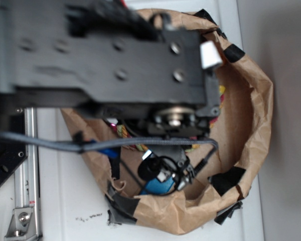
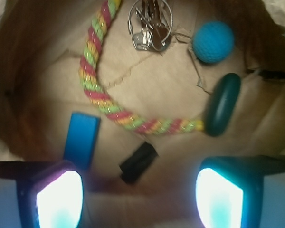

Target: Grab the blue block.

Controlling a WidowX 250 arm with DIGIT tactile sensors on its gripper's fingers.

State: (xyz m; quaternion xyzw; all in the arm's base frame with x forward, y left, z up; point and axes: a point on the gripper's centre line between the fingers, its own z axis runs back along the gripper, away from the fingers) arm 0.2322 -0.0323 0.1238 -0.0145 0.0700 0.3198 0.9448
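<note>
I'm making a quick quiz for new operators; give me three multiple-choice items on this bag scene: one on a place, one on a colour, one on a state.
1. In the wrist view, where does the blue block lie?
A. Beside the ball
B. Lower left, outside the rope's curve
C. On the keys

2. What colour is the ball?
A. Teal-blue
B. Red
C. Yellow

3. How does the hand stand?
A. Shut on the block
B. Shut on the rope
C. Open, holding nothing

Answers:
1 B: the block lies left of the rope, just above the left finger.
2 A: the ball at upper right is teal-blue, near the keys.
3 C: the two fingers stand wide apart with nothing held between them.
</note>
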